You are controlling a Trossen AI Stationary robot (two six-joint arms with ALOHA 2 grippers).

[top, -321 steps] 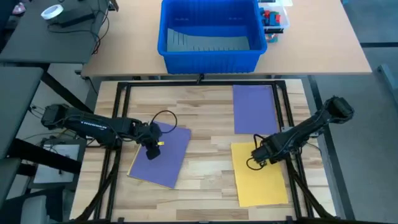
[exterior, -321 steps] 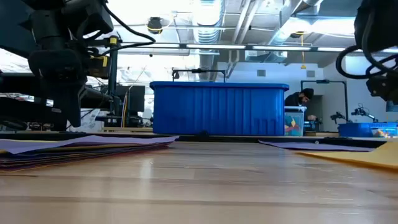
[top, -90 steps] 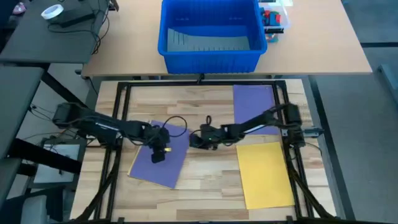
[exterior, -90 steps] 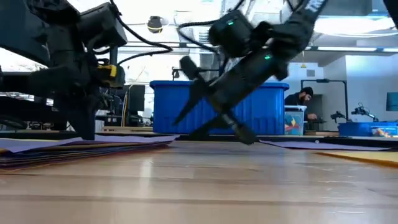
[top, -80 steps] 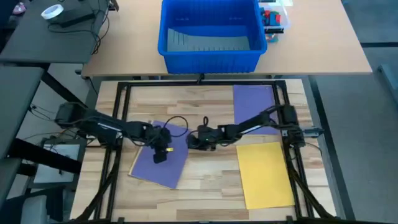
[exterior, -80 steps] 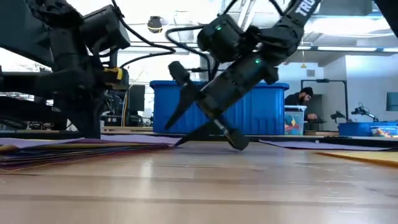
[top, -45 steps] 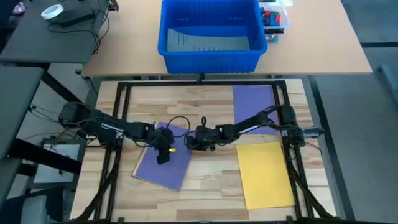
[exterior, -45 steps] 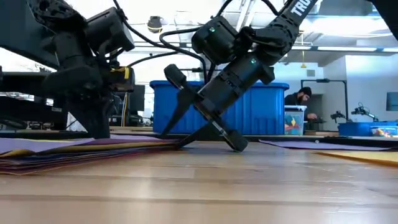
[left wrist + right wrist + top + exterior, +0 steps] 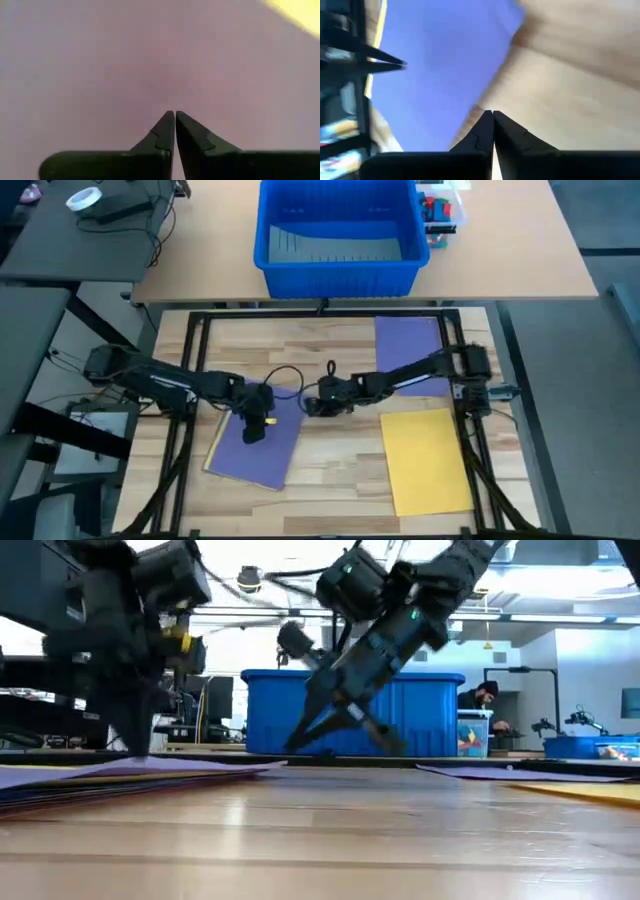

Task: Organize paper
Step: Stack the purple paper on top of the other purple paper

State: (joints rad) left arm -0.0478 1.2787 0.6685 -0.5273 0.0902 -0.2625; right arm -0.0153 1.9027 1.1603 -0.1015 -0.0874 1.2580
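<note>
A stack of paper (image 9: 262,448) with a purple sheet on top lies flat on the table's left half; a yellow corner (image 9: 300,10) shows beside the purple. My left gripper (image 9: 252,430) is shut, its tips down on that top sheet (image 9: 150,65). A single purple sheet (image 9: 408,355) lies at the far right and a yellow sheet (image 9: 428,460) at the near right. My right gripper (image 9: 308,406) is shut and hangs tilted just beyond the stack's right edge (image 9: 470,115), a little above the table (image 9: 295,747), touching nothing. My left gripper presses its shut fingertips (image 9: 174,117) down on the stack's top purple sheet (image 9: 172,95), near the sheet's middle. The fingers come from above, pointing down. The stack lies flat on the table.
A big blue bin (image 9: 338,235) stands on the far table. Black frame rails (image 9: 200,360) run along the table's sides. Bare wood (image 9: 340,470) lies between the stack and the yellow sheet. A person (image 9: 487,698) sits in the room far behind.
My right gripper had its tip down at the stack's right edge; it has risen off the table and drawn back slightly right. My left gripper, still shut on the top sheet, went a little right, then back left, and the stack slid with it.
</note>
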